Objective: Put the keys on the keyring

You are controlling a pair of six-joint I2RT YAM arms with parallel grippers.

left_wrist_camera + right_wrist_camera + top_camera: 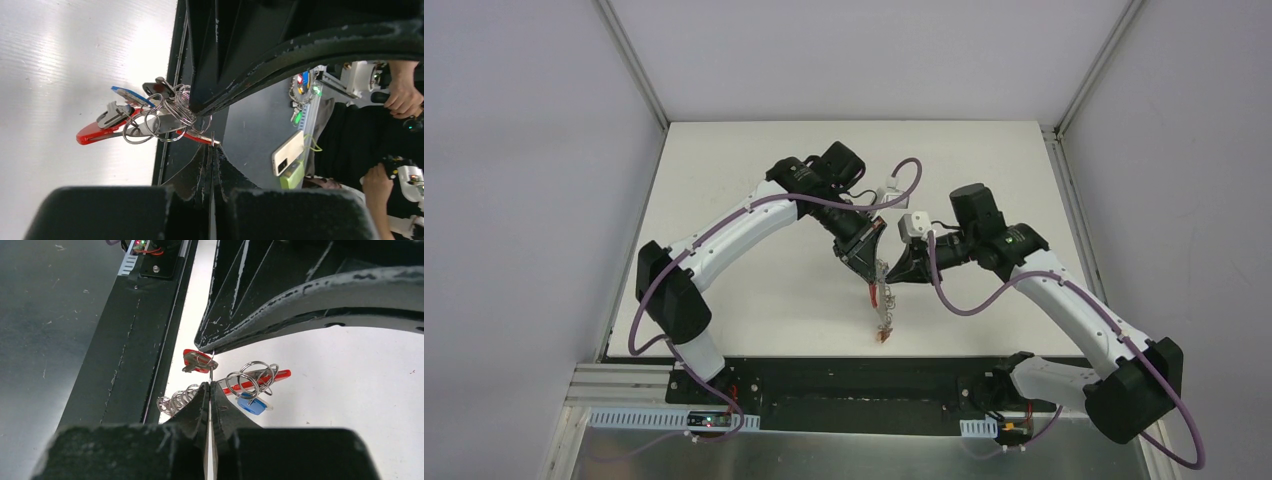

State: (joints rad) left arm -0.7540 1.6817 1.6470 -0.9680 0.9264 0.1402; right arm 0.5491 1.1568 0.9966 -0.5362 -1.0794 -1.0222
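In the top view both arms reach toward the middle of the white table (754, 310). The left gripper (867, 266) and the right gripper (905, 271) meet almost tip to tip just right of centre. The keyring (883, 305) hangs between them as a thin string of metal running toward the lower middle of the frame. Its lowest end lies near the table's front edge, just above the black base plate (854, 378); whether that end touches the table I cannot tell.

In the left wrist view the left gripper's fingers are pressed together at lower centre, clamped on a thin grey loop of the keyring. The bunch spreads left of the tips at mid-frame: overlapping metal rings (165, 117), the red band (95, 134) pointing left, and a blue tag (129, 95) above it.

In the right wrist view the right gripper's fingers are likewise closed at centre, pinching a thin loop seen edge-on. The red-headed key (196, 360) sits just left of that loop, touching it. More rings and the red band lie to the right, and a tight coil of rings (175, 400) lies to the lower left
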